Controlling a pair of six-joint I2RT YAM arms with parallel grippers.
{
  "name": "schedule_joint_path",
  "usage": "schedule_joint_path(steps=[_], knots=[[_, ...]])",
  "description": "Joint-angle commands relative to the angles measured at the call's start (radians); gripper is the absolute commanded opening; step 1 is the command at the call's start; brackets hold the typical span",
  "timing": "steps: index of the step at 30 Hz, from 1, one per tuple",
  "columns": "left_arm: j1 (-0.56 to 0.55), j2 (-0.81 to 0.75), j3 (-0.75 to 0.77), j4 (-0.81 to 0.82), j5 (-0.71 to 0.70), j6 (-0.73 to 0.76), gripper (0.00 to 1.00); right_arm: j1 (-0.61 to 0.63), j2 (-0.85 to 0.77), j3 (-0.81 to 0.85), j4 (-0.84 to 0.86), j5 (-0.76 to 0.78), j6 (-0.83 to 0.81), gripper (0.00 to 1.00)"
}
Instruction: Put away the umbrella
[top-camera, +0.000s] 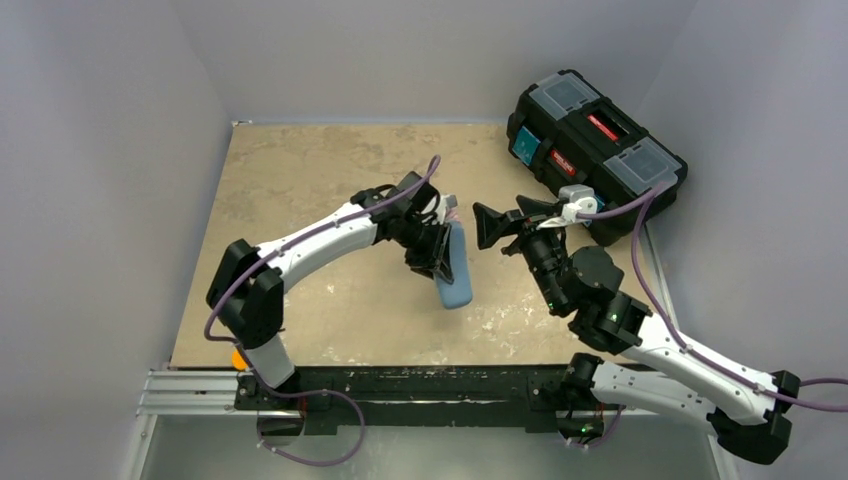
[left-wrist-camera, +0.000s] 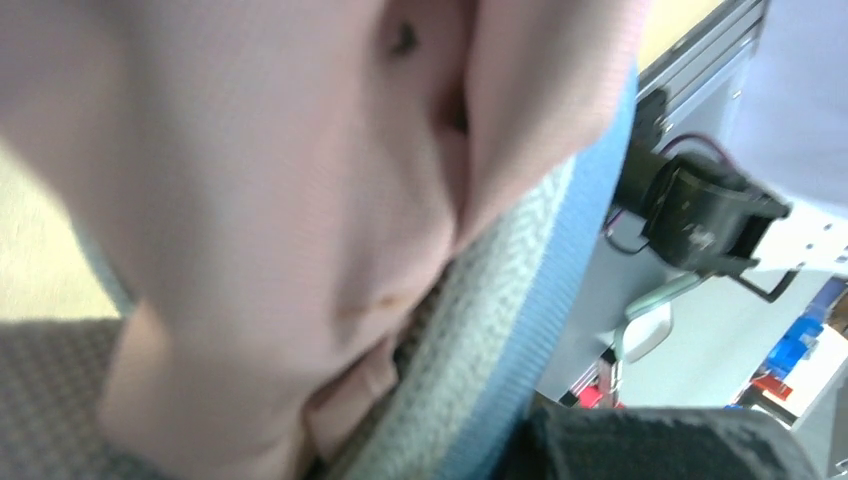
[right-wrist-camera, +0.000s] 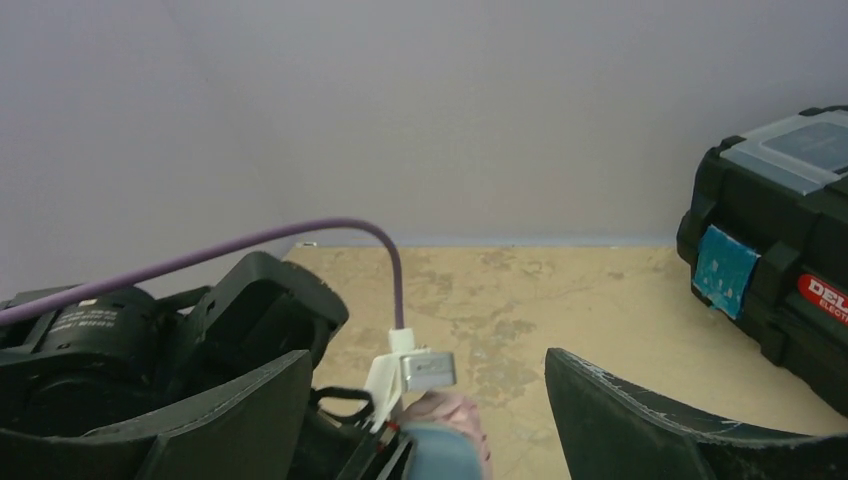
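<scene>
- The umbrella is folded, its pale pink fabric bunched inside the case; in the left wrist view the fabric fills most of the frame, pressed against the case's grey woven lining
- From the right wrist view only a small pink end shows, poking out of the top of the case
- The case is blue outside and stands on end over the middle of the table, leaning a little; whether its lower end touches the surface cannot be told
- The left gripper has its jaws partly closed and clamped on the side of the case
- The right gripper is just beside the top of the case, jaws spread wide and holding nothing
- A black toolbox sits at the far right corner, well apart from the case
</scene>
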Motion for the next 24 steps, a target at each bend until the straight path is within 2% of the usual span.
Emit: schedule_joint_path(steps=[1,6,8,9,10,12,13,14,17,24], knots=[[0.013,0.075,0.127,0.210,0.101,-0.078,0.00,-0.003,0.011,0.040,-0.023,0.012,0.053,0.88],[0.013,0.239,0.323,0.203,0.159,-0.092,0.06,-0.003,0.011,0.049,-0.038,0.013,0.069,0.88],[0.013,0.320,0.422,0.210,0.208,-0.092,0.12,-0.003,0.008,0.049,-0.038,0.015,0.071,0.88],[0.011,0.384,0.480,0.199,0.242,-0.090,0.19,-0.003,0.008,0.049,-0.038,0.017,0.071,0.88],[0.008,0.438,0.554,0.178,0.258,-0.079,0.30,-0.003,0.008,0.050,-0.038,0.018,0.073,0.88],[0.007,0.533,0.659,0.159,0.274,-0.066,0.68,-0.003,0.008,0.052,-0.038,0.019,0.080,0.89],[0.012,0.576,0.688,0.161,0.289,-0.077,0.81,-0.003,0.009,0.055,-0.041,0.017,0.084,0.89],[0.017,0.611,0.707,0.165,0.310,-0.097,0.88,-0.003,0.008,0.059,-0.046,0.013,0.088,0.89],[0.019,0.642,0.697,0.206,0.332,-0.123,0.96,-0.003,0.002,0.071,-0.073,0.012,0.099,0.89],[0.037,0.538,0.546,0.197,0.274,-0.048,1.00,-0.003,-0.003,0.067,-0.075,0.015,0.121,0.89]])
